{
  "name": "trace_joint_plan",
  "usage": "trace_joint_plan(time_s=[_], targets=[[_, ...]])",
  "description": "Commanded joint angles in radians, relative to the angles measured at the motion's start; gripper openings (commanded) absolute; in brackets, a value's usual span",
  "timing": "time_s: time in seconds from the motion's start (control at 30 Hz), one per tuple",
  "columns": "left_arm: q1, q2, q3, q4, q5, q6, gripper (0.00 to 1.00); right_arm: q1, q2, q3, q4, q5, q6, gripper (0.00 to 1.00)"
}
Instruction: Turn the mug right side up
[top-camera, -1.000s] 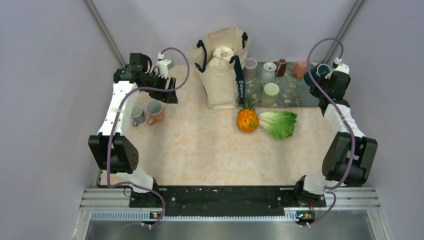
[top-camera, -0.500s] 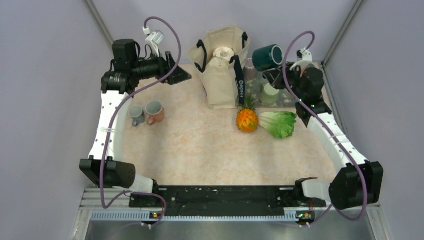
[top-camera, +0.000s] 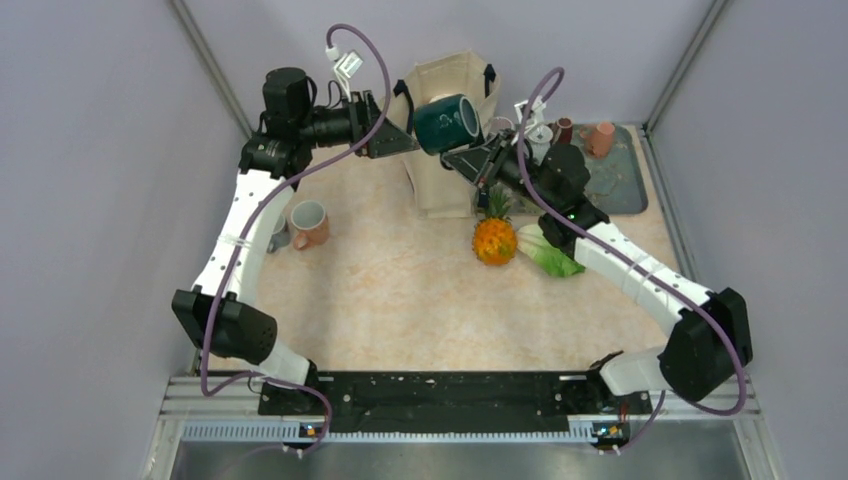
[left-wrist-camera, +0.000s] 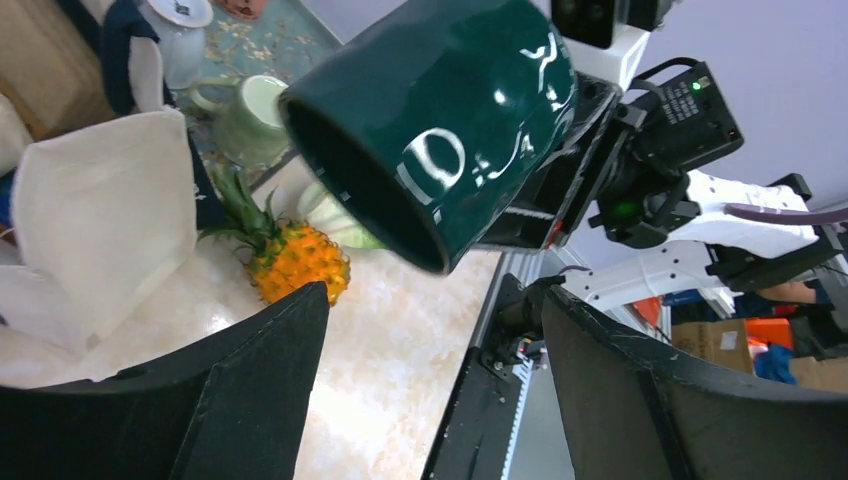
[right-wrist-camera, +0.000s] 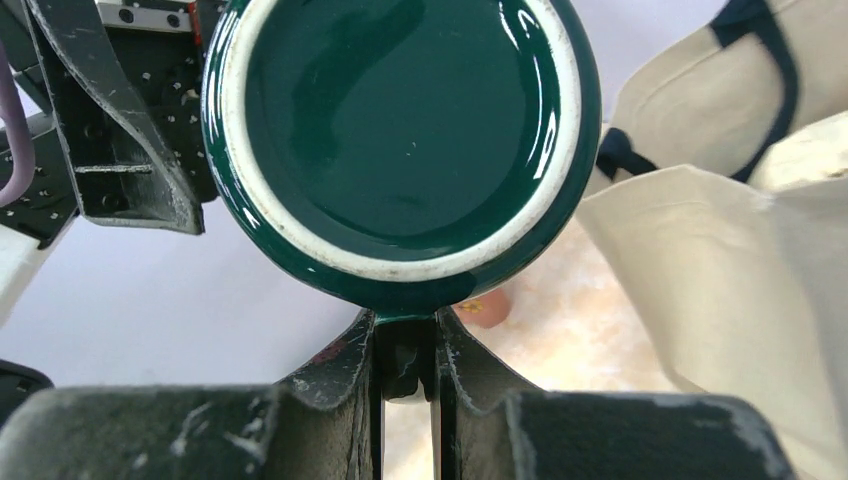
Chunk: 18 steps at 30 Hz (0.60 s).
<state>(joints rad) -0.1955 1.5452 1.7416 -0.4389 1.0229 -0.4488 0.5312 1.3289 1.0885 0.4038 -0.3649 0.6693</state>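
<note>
Glaze on the mug (top-camera: 448, 122) was a deep, glossy green, with a pale unglazed ring around its flat base and a dark inside. It hung in the air by the canvas tote bag (top-camera: 443, 192), tipped on its side, mouth toward the left gripper (top-camera: 395, 140) and base toward the right wrist camera. The right gripper (top-camera: 478, 160) was clamped on its handle. The left gripper's jaws stood wide apart near the rim, gripping nothing.
</note>
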Motion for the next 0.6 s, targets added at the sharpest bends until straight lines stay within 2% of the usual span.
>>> trace_joint_plan(time_s=[0.0, 0.37, 0.5, 0.57], targets=[[-0.021, -0.001, -0.024, 0.120, 0.038, -0.069, 0.82, 0.047, 0.049, 0.103, 0.192, -0.024, 0.054, 0.00], [-0.034, -0.010, -0.049, 0.213, 0.076, -0.143, 0.64, 0.118, 0.184, 0.161, 0.295, -0.100, 0.170, 0.00], [-0.035, -0.007, -0.020, 0.165, 0.048, -0.073, 0.47, 0.152, 0.226, 0.165, 0.334, -0.132, 0.227, 0.00], [-0.035, -0.007, 0.003, 0.100, 0.016, -0.009, 0.24, 0.164, 0.242, 0.170, 0.322, -0.140, 0.229, 0.00]])
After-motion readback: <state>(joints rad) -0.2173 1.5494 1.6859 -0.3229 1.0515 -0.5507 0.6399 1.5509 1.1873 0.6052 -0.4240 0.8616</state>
